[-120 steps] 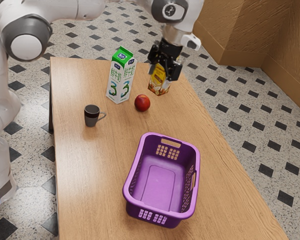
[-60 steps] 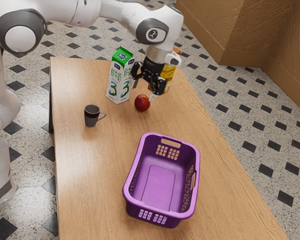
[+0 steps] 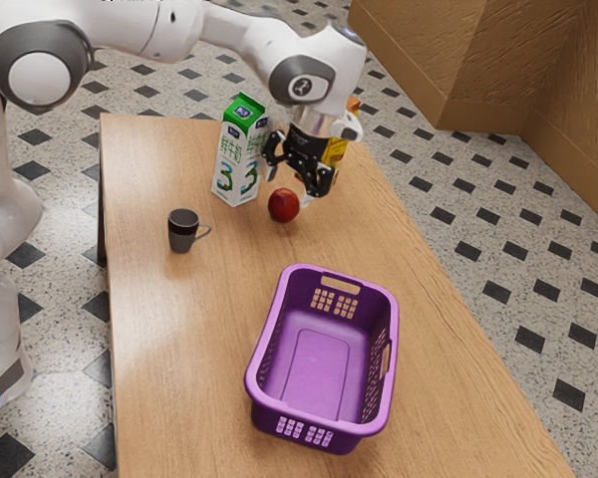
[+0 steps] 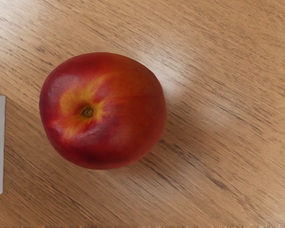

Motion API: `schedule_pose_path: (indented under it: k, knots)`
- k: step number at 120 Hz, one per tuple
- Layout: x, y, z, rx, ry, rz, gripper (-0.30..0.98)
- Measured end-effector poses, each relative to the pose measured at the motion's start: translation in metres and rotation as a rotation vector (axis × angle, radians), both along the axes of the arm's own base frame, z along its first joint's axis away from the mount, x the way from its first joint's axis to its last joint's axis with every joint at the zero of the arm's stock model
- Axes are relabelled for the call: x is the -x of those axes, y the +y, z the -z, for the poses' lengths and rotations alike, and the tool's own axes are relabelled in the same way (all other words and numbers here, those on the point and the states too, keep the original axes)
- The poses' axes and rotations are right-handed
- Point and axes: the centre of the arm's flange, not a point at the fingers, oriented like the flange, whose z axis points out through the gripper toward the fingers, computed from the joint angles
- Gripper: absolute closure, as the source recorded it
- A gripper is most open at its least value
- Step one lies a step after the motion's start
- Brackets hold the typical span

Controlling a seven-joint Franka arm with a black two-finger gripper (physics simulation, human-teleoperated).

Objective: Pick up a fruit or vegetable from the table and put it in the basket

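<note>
Just below gripper (image 3: pixel 289 187) | red nect. (image 4: pixel 103 111) | on tbl (image 3: pixel 179 349) | fingers (image 3: pixel 307 200) apart

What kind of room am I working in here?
Hard to say for certain; perhaps a kitchen or dining area. A milk carton, a mug and a nectarine stand on a wooden table, over a speckled floor with dark diamond insets.

Obstacles: tall carton (image 3: pixel 237 159), near fruit (image 3: pixel 283 205); yellow box (image 3: pixel 336 149), beyond fruit; mug (image 3: pixel 183 231), apart. Free: table (image 3: pixel 269 249) between fruit and basket (image 3: pixel 256 370); basket's open top.
</note>
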Motion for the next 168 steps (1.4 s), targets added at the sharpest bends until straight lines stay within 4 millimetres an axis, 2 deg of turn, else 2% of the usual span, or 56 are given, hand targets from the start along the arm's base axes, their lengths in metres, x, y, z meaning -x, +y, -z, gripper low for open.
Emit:
schedule_pose_path:
  k: [13, 30, 50, 63, 86, 98, 128, 168]
  knots:
    - [0.000, -0.010, 0.011, -0.001, 0.007, 0.018, 0.00]
    - [-0.002, -0.013, 0.013, -0.011, -0.009, 0.041, 0.00]
    - [-0.005, -0.004, 0.013, -0.022, -0.032, 0.070, 0.00]
    - [-0.002, 0.005, 0.025, -0.025, -0.028, 0.083, 0.00]
    - [-0.003, 0.021, 0.026, -0.050, -0.054, 0.114, 0.00]
    - [-0.003, 0.030, 0.033, -0.058, -0.049, 0.119, 0.00]
    - [-0.007, 0.022, 0.039, -0.059, -0.066, 0.173, 0.00]
    - [-0.007, 0.025, 0.050, -0.050, -0.066, 0.193, 0.00]
